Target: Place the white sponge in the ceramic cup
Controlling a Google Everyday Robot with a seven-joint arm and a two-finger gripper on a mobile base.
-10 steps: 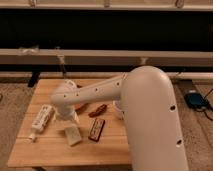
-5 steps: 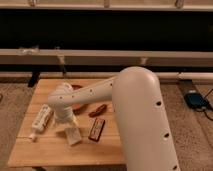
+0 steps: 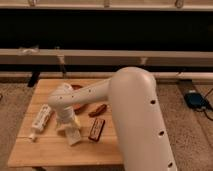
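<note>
The white sponge (image 3: pixel 74 136) lies flat on the wooden table (image 3: pixel 30 150), left of the middle and near the front. My gripper (image 3: pixel 65 124) hangs down from the white arm (image 3: pixel 95 92) and stands right over the sponge's left end, at or touching it. The ceramic cup does not show in the camera view; the arm covers part of the table's middle.
A long white tube with printing (image 3: pixel 40 120) lies at the left. A dark rectangular bar (image 3: pixel 96 129) lies right of the sponge. A reddish-brown oblong thing (image 3: pixel 98 109) lies behind the bar. A bit of an orange-brown bowl (image 3: pixel 76 87) shows behind the arm.
The arm has stayed over the table and the gripper has come down onto the sponge's left end. The sponge, tube and bar have stayed in place.
</note>
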